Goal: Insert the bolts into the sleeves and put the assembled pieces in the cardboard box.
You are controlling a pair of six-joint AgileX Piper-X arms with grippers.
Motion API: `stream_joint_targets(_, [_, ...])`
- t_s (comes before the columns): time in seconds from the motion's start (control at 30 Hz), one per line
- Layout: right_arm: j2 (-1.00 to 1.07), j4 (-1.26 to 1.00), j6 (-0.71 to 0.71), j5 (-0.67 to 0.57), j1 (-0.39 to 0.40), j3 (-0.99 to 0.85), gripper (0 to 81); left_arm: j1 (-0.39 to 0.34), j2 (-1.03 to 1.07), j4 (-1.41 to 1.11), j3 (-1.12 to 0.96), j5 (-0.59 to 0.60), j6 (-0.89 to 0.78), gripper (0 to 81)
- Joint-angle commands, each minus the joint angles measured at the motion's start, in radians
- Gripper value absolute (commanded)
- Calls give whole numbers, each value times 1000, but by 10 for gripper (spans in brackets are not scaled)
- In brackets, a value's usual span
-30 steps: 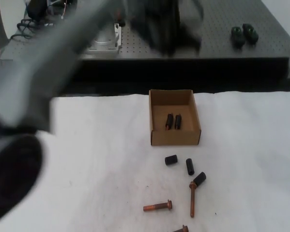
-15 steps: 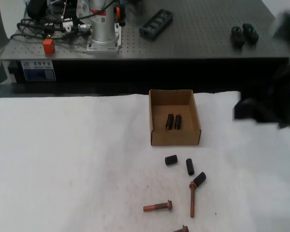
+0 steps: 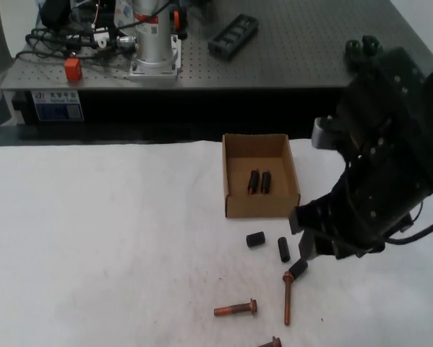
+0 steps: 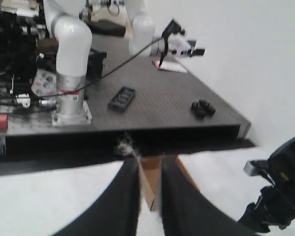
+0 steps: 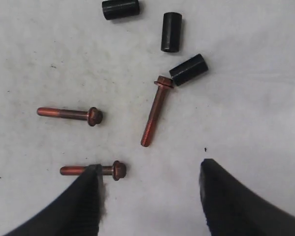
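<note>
The cardboard box (image 3: 262, 204) stands mid-bench with two assembled pieces (image 3: 259, 181) inside. In front of it lie three black sleeves (image 3: 255, 239) (image 5: 120, 9) and three copper bolts (image 3: 236, 309) (image 5: 153, 110) on the white cloth. One sleeve (image 5: 188, 70) touches the head of the rightmost bolt. My right gripper (image 5: 151, 167) (image 3: 306, 235) hangs open above these loose pieces, and one of its fingers (image 5: 85, 201) covers part of the nearest bolt (image 5: 113, 170). My left gripper (image 4: 149, 164) is held high and back, its fingers a narrow gap apart with nothing between them and the box (image 4: 148, 187) beyond.
Behind the cloth is a raised black perforated table (image 3: 296, 50) with a white post (image 3: 152, 36), cables, a black tray (image 3: 234, 35) and small dark parts. White cloth lies bare to the left of the box.
The left arm swept out of the high view. The right arm came in from the right and now stands over the loose sleeves and bolts. The pieces have not moved.
</note>
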Motion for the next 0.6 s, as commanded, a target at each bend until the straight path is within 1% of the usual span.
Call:
stream_joint_targets(0.0, [-110, 8, 76, 11, 16, -3, 421, -1, -27, -6, 2, -9, -13, 115])
stream_joint_targets(0.27, [-334, 58, 58, 25, 21, -3, 421, -1, -54, -6, -1, 7, -27, 115])
stream_joint_targets(0.43, [-421, 138, 27, 25, 21, -3, 421, -1, -54, -6, -1, 7, -48, 115])
stream_joint_targets(0.57, [-454, 141, -20, 25, 21, -3, 421, -1, -54, -6, -1, 7, -75, 115])
